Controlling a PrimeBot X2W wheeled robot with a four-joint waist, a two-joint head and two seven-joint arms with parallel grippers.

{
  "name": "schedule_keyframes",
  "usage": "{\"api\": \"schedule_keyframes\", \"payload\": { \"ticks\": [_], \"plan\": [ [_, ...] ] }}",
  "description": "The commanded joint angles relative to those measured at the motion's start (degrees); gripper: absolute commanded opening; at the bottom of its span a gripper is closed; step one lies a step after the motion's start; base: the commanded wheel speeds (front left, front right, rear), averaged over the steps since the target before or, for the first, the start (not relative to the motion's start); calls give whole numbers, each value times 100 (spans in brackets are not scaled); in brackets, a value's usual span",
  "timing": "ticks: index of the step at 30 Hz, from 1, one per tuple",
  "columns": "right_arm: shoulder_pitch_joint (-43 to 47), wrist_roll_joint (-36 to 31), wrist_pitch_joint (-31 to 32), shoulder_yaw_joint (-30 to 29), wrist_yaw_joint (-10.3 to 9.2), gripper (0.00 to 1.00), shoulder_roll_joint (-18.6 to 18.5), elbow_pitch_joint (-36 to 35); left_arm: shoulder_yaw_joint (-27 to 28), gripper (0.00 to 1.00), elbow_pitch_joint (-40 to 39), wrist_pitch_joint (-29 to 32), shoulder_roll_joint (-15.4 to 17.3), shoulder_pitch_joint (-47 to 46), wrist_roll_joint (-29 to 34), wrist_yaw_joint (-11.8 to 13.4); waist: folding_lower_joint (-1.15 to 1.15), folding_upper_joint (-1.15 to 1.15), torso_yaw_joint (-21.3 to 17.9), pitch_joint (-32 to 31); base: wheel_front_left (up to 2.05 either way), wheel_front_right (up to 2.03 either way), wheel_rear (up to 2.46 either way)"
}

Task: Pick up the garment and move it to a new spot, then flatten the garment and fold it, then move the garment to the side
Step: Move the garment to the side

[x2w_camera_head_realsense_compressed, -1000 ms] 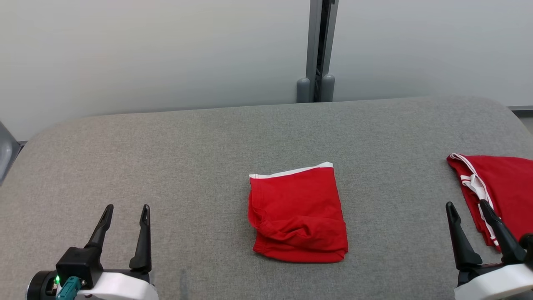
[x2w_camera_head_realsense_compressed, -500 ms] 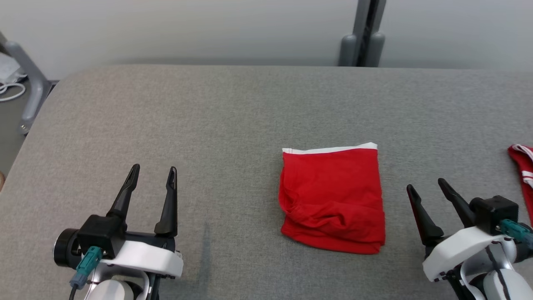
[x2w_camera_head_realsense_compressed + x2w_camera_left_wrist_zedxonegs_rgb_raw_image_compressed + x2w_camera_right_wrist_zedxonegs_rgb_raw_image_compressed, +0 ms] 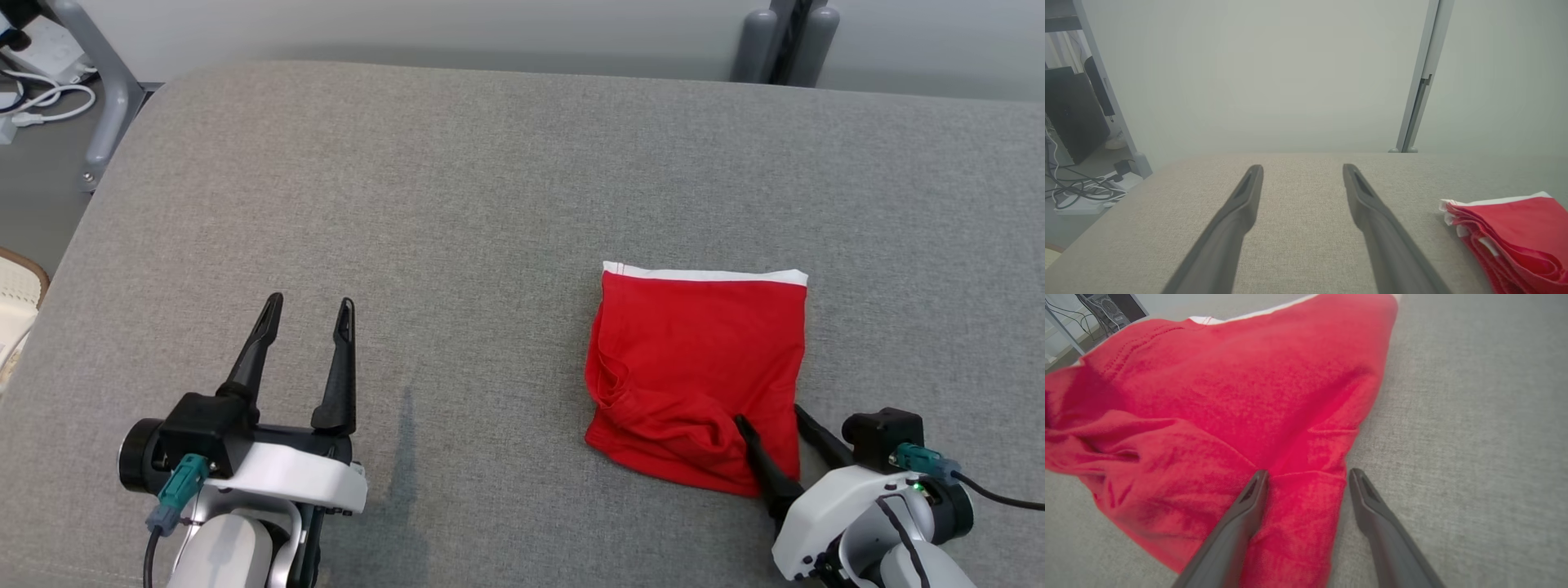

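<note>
Grey table [image 3: 490, 204] | garment [image 3: 702, 351] long axis near-far, white hem [image 3: 706, 275] far | both jaws wide

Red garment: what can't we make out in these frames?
- Head view: near right corner of the garment is hidden behind the right tool; whether the tool touches the cloth cannot be told.
- Left wrist view: its right part is cut off by the picture's edge.
- Right wrist view: its left side runs off the edge.
- Inner folded layers: covered by the top layer.
</note>
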Motion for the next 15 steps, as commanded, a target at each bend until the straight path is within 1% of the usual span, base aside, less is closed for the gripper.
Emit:
{"api": "schedule_keyframes", "payload": {
  "ticks": [1,3,5,6,12,15],
  "plan": [
    [205,60,167,92,0,100,18,176,5,100,39,-52,19,-95,-15,-29,0,0,-35,-5,0,0,0],
    [269,114,216,117,0,100,41,178,2,100,67,-65,22,-127,-16,-23,0,0,-70,-17,0,0,0],
    [291,108,319,132,0,37,41,168,2,100,93,-77,21,-147,-20,-27,0,0,-107,-19,0,0,0],
    [282,116,343,143,0,0,45,137,2,100,102,-82,22,-154,-20,-27,0,0,-131,-21,0,0,0],
    [112,59,446,162,-7,0,-131,-179,25,100,76,-105,50,-169,-22,-6,0,0,-342,11,0,0,0],
    [42,80,562,298,-8,0,-286,-411,58,100,4,-119,94,-142,-22,15,0,0,-600,66,0,0,0]
  ]
}}
